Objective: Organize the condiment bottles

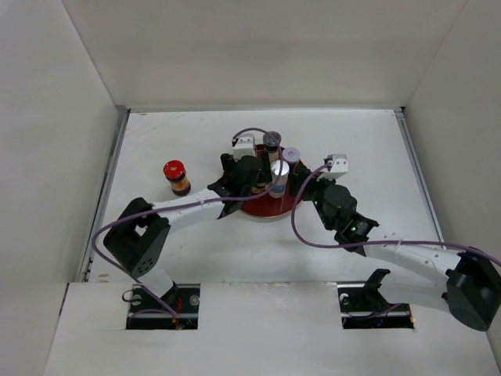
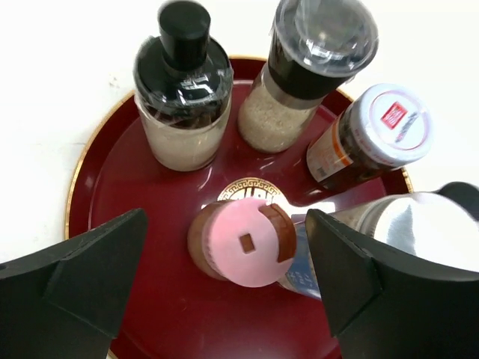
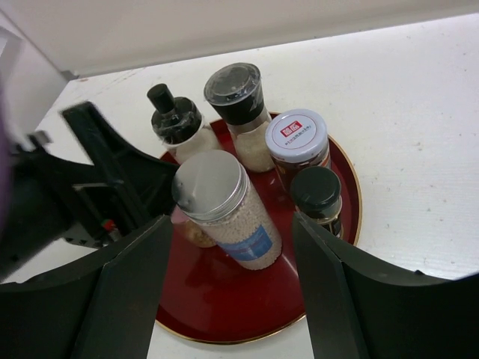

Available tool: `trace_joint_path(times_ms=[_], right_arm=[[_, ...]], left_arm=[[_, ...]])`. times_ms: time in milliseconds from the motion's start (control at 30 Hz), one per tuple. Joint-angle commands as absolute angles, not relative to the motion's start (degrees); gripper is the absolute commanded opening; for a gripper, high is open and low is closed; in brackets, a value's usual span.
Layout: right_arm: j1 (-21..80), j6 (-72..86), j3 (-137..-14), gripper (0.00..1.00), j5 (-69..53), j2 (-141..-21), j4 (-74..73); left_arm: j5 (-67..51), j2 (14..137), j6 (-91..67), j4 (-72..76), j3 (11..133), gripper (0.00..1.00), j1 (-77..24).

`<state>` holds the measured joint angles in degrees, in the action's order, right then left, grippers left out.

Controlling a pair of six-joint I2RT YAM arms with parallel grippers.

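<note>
Glossy round red tray carries six condiment bottles. A red-capped dark jar stands left of it on the matte white table. Left claw is spread wide astride the pink-capped shaker, gripping nothing. Right claw is likewise spread, to the right of the cylindrical silver-capped bottle.

1. The tray is dark red with a thin gold edge. In its middle sits a round gold mark with a tiny pattern.
2. The pink-capped shaker has a pink cap and a brown body.
3. The black-topped grinder holds pale, sandy grains.
4. The clear-lidded grinder has a black band and pale grains.
5. The white-capped jar has a red square on its cap and an orange and white label.
6. The tall bottle has a silver cap, white grains and a blue label.
7. The black-capped bottle has a plain black cap.
8. The red-capped jar is dark brown below its cap.
9. The table is white, and the cables are purple.
</note>
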<state>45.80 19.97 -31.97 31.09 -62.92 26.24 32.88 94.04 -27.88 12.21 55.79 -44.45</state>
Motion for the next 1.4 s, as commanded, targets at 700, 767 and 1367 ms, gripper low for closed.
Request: trace_joint_path(times_ms=[700, 767, 1367], right_arm=[[45.5, 20.7, -32.2, 0.73, 31.3, -63.0, 30.0], [45.5, 20.8, -32.2, 0.73, 31.1, -63.2, 30.0], [45.6, 20.8, -32.7, 0.74, 30.5, -64.4, 30.0]], left_arm=[[34.4, 65.1, -33.0, -4.9, 42.5, 0.89, -19.4], [33.1, 66.9, -33.0, -4.5, 42.7, 0.90, -17.9], [35.5, 77.7, -32.5, 4.0, 42.6, 0.83, -14.0]])
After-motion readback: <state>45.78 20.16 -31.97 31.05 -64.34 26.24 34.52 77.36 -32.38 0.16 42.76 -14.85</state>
